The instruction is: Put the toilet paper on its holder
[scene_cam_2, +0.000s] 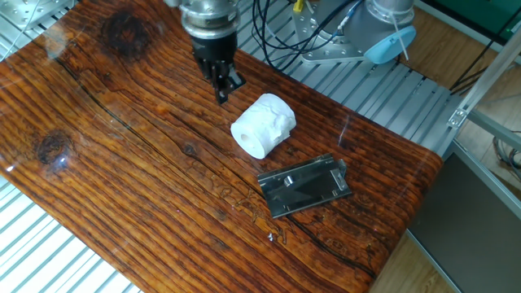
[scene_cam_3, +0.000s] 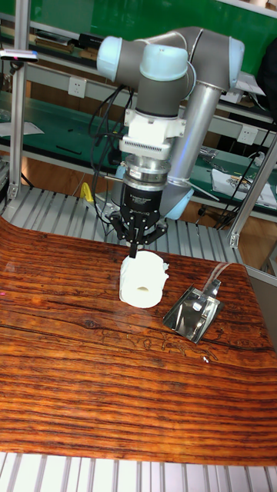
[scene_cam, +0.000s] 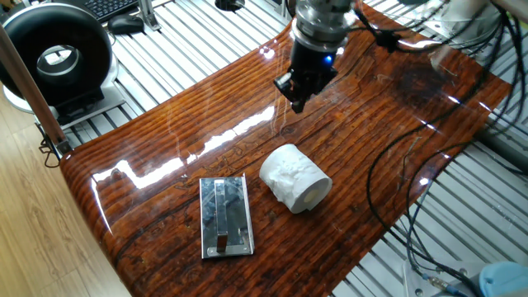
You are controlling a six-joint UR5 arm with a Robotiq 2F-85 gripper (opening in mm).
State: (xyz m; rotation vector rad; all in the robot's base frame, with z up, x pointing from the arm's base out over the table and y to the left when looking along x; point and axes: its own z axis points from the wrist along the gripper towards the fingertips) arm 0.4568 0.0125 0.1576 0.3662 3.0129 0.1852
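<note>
Glossy striped wood covers the table [scene_cam: 165, 132] where a UR5 arm works, its slats of bare aluminium framing showing at the edges. At far left in one fixed view, a black-and-white ring-shaped device [scene_cam: 56, 59] stands off the tabletop on the metal rails. Moving right, the holder [scene_cam: 225, 216], a flat chrome plate with a raised bar down its middle, lies near the table's front edge. Just beside it, apart and not touching, the toilet paper [scene_cam: 294, 178] rests on its side, the cardboard-cored hole facing the front right. Above and behind the roll hangs the gripper [scene_cam: 298, 102], a blue light glowing on its body, its two fingers pressed together into a single point with nothing between them. It hovers clear of the roll. Farther right, black cables [scene_cam: 412, 165] trail across the wood and off the edge. In the other fixed view, the gripper [scene_cam_2: 224, 91] points down just beyond the roll [scene_cam_2: 263, 124], the holder [scene_cam_2: 305, 187] lying nearer the camera.
</note>
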